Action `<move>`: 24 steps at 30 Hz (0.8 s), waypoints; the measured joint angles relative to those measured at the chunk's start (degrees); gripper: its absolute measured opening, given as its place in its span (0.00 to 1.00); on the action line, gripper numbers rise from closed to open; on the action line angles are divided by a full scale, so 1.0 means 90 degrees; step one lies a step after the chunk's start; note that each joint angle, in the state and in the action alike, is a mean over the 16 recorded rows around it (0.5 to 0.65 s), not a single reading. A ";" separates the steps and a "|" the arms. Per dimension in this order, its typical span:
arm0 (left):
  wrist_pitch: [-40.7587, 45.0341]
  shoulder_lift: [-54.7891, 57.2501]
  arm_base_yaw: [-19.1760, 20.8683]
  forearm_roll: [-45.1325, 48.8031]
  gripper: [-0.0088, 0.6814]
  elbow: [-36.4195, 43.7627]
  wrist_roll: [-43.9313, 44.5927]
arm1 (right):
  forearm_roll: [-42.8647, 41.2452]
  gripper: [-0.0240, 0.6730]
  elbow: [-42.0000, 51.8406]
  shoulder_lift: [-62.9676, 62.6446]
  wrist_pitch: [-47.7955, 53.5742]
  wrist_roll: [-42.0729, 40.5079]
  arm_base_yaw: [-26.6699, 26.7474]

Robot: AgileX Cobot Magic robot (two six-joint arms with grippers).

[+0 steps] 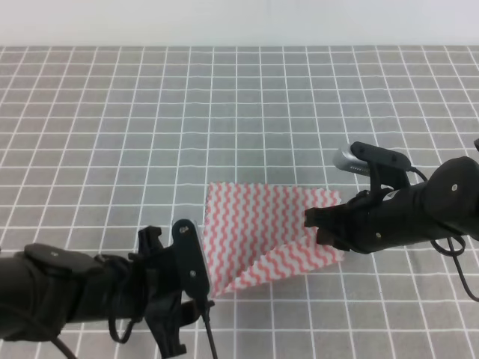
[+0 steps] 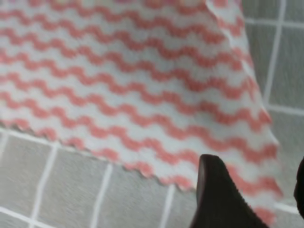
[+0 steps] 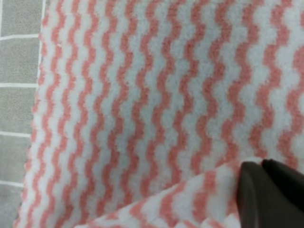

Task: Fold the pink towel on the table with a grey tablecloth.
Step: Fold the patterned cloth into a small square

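Note:
The pink towel (image 1: pixel 258 232) lies on the table with a grey tablecloth (image 1: pixel 150 134), with a lighter flap doubled over along its lower right side. My right gripper (image 1: pixel 314 221) is at the towel's right corner, shut on a lifted fold of the towel (image 3: pixel 142 95); its dark fingertips (image 3: pixel 275 194) press together at the bottom right of the wrist view. My left gripper (image 1: pixel 196 280) sits at the towel's lower left corner. In the left wrist view its fingers (image 2: pixel 218 194) stand apart, open, with the serrated corner of the towel (image 2: pixel 142 85) between them.
The white-gridded grey cloth (image 2: pixel 57 185) stretches in all directions around the towel. A pale wall band (image 1: pixel 239 22) runs along the far edge. Both black arms enter from the near corners, with cables hanging by the right arm (image 1: pixel 460 262).

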 joint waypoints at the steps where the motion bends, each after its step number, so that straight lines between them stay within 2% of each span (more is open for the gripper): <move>1: -0.0007 0.0004 0.0000 -0.0002 0.49 -0.0016 0.0004 | 0.0000 0.01 0.0000 -0.0006 0.0000 0.0000 -0.0002; 24: 0.0086 0.0437 0.0000 -0.0003 0.49 -0.0171 0.0393 | 0.0045 0.01 0.0002 -0.0013 0.0017 -0.0004 -0.0003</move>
